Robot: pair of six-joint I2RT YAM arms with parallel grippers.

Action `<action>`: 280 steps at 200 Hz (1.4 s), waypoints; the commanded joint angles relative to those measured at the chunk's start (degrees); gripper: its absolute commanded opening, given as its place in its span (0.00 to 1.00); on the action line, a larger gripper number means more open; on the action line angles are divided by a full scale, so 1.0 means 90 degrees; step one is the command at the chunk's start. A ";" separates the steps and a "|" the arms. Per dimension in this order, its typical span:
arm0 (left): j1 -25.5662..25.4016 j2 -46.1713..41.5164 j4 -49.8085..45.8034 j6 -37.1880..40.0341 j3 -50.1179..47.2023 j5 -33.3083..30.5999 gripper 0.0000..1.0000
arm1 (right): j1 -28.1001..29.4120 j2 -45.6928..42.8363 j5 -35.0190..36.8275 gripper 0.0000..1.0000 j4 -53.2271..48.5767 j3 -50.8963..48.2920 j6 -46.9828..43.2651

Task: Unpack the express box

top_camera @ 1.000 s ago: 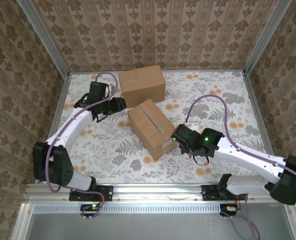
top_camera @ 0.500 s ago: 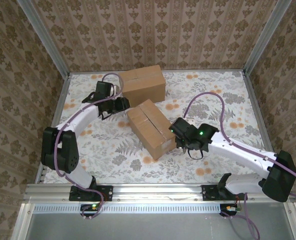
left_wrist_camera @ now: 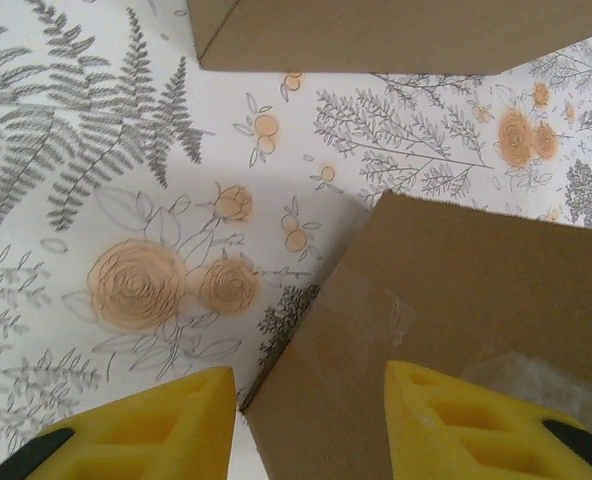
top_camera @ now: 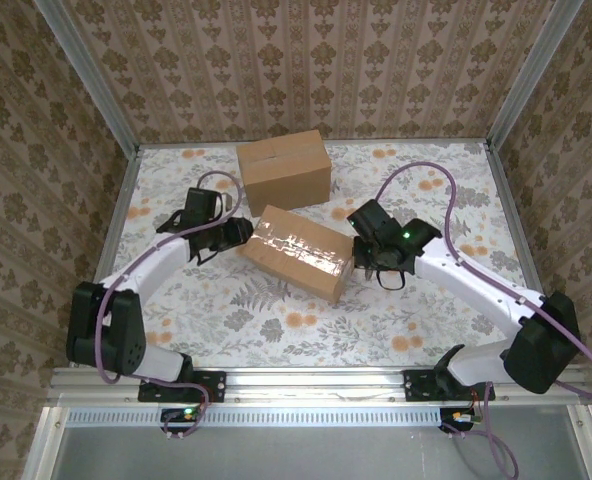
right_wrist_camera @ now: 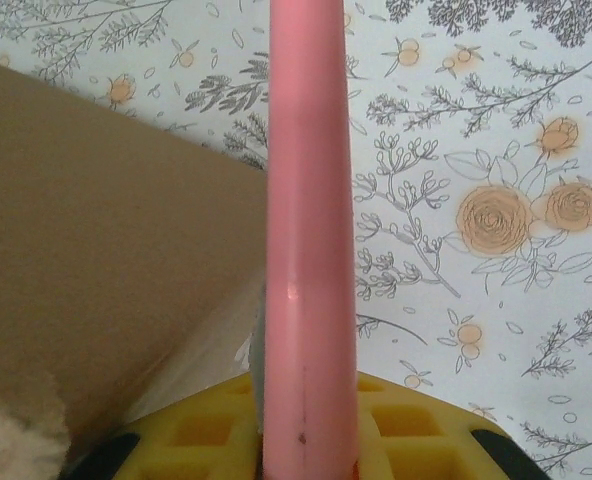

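Floral desk [top_camera: 426,330] nearest, taped box [top_camera: 298,253] lying at its middle. At box's left end: left tool [top_camera: 246,232], jaws apart astride a corner, gripping nothing. At box's right end: right tool [top_camera: 358,258] clamped on pink stick [right_wrist_camera: 309,250]. Behind box: second carton [top_camera: 284,170]. Probable trouble: unheld box skidding under stick's push, or stick slipping off glossy tape

The top camera looks steeply down from behind the arm bases [top_camera: 181,385] over the whole table [top_camera: 426,330]. Each wrist camera looks down from close by, past its own fingers [left_wrist_camera: 146,430]; all three share the taped box [top_camera: 296,255].
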 commanded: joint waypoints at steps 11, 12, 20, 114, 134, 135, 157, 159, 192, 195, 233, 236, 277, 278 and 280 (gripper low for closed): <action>-0.0331 -0.0382 0.0029 -0.0245 -0.0352 0.0188 0.43 | -0.0066 0.0446 -0.0509 0.00 0.0492 0.0454 -0.0388; -0.0339 -0.0391 0.0026 -0.0254 -0.0361 0.0190 0.43 | -0.0074 0.0455 -0.0519 0.00 0.0497 0.0457 -0.0390; -0.0364 -0.0434 0.0023 -0.0273 -0.0424 0.0175 0.43 | -0.0108 0.0525 -0.0545 0.00 0.0518 0.0481 -0.0408; -0.0390 -0.0546 -0.0753 0.0044 -0.0021 -0.0426 0.55 | -0.0345 0.1024 -0.0406 0.00 0.0497 0.0606 -0.0560; -0.0318 -0.0537 -0.1162 0.0157 0.0242 -0.0873 0.61 | -0.0384 0.0985 -0.0273 0.00 0.0399 0.0603 -0.0605; -0.0312 -0.0537 -0.1190 0.0167 0.0254 -0.0906 0.62 | -0.0389 0.0979 -0.0269 0.00 0.0397 0.0600 -0.0601; -0.0172 -0.0555 -0.1569 0.0244 0.0510 -0.1421 0.67 | -0.0448 0.0900 -0.0071 0.00 0.0280 0.0563 -0.0629; -0.0151 -0.0564 -0.1593 0.0240 0.0525 -0.1463 0.67 | -0.0457 0.0888 -0.0051 0.00 0.0260 0.0566 -0.0632; 0.0100 -0.0714 -0.1639 0.0266 0.0626 -0.1661 0.73 | -0.0574 0.0663 0.0131 0.00 0.0111 0.0400 -0.0676; 0.0117 -0.0722 -0.1638 0.0273 0.0644 -0.1654 0.74 | -0.0584 0.0647 0.0135 0.00 0.0111 0.0380 -0.0687; 0.0152 -0.0927 -0.1567 0.0409 0.0693 -0.1454 0.73 | -0.0734 0.0251 0.0232 0.00 -0.0154 0.0165 -0.0802; 0.0143 -0.0972 -0.1532 0.0428 0.0688 -0.1404 0.73 | -0.0745 0.0094 0.0240 0.00 -0.0197 0.0144 -0.0819; 0.0046 -0.1726 -0.1295 0.0776 0.0550 -0.0758 0.73 | -0.1043 -0.1375 -0.0910 0.00 -0.0409 -0.0339 -0.1561; 0.0045 -0.1742 -0.1300 0.0776 0.0555 -0.0737 0.73 | -0.1061 -0.1417 -0.0984 0.00 -0.0408 -0.0369 -0.1582; 0.0040 -0.1766 -0.1309 0.0795 0.0553 -0.0714 0.73 | -0.1088 -0.1493 -0.1129 0.00 -0.0395 -0.0405 -0.1627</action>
